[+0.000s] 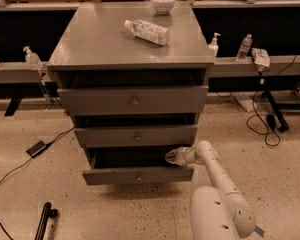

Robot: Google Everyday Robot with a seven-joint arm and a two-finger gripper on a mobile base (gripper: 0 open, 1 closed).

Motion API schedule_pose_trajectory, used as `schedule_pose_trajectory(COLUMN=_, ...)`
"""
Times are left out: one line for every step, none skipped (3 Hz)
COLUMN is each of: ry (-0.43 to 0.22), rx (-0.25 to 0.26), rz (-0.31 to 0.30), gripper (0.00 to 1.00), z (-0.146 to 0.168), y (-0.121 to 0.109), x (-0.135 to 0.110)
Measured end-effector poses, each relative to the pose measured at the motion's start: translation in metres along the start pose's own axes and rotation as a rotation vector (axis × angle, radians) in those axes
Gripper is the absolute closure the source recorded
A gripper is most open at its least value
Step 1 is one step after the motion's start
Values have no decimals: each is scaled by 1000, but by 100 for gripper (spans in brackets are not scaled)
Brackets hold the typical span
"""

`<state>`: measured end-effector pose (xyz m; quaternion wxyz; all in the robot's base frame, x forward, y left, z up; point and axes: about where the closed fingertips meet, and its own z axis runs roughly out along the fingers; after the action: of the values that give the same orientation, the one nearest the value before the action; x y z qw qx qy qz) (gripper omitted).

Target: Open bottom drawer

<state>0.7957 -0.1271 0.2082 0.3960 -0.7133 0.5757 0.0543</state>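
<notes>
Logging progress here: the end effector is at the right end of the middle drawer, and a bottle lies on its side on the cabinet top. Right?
Not quite. The camera view shows the end effector at the right end of the bottom drawer, not the middle drawer. The bottle does lie on its side on the cabinet top.

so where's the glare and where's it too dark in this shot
Camera view: a pale sheen lies across the cabinet top; the opening behind the front of the bottom drawer is in deep shadow, with the gripper at its right end pale against it; a dark shadow sits on the floor under that drawer.
</notes>
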Motion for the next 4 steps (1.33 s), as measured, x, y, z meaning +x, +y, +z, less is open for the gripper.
schedule_pose_trajectory(ry=2, rx=-10, rz=33, gripper=100, z=5, y=9, x=9)
schedule_pose_trajectory(ry=1, rx=-16, rz=47, gripper=100, z=8, y=14, x=12)
schedule_pose_trajectory(ry=7, rx=-56, rz=65, gripper=100, z=10, y=32, x=17)
schedule_pose_trajectory(ry=7, rx=-57, rz=66, gripper=100, z=9, y=31, x=16)
